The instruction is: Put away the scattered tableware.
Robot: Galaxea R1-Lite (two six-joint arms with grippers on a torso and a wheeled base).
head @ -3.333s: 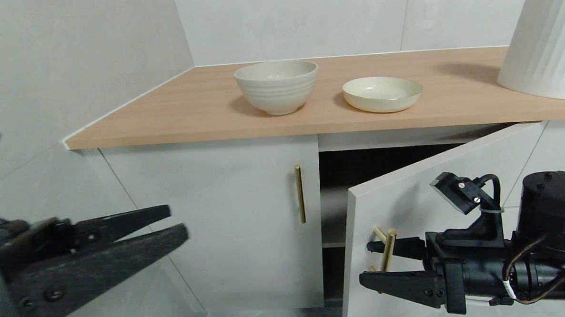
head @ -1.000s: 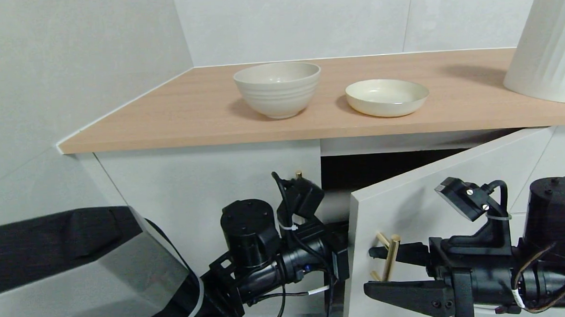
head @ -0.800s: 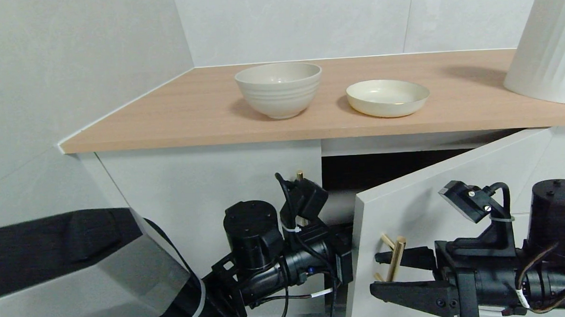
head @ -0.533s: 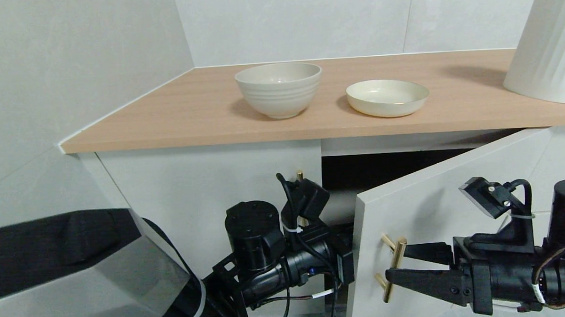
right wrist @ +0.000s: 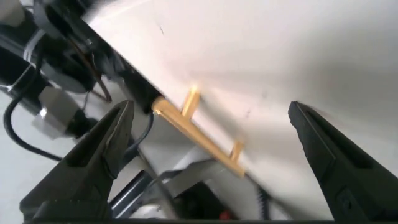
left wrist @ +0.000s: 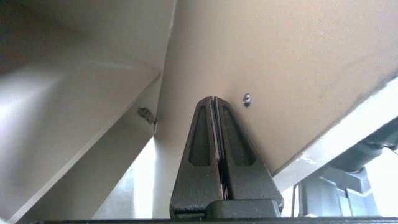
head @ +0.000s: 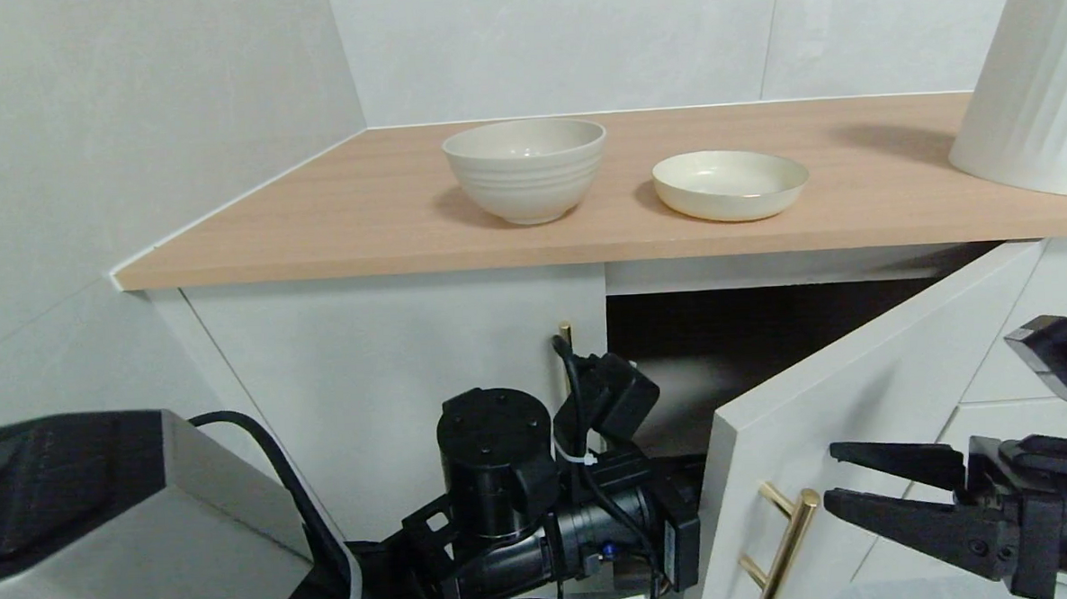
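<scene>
Door of white cabinet (head: 862, 393) is seen ajar; right gripper (head: 829, 474) is held wide, left gripper (left wrist: 213, 101) is pressed closed.

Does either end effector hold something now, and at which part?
Nothing is held. The right end effector is open, apart from the handle; the left end effector is shut and empty.

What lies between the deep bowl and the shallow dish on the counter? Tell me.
Nothing: in the head view, only a bare strip of wooden countertop separates the deep bowl from the shallow dish; they stand apart.
</scene>
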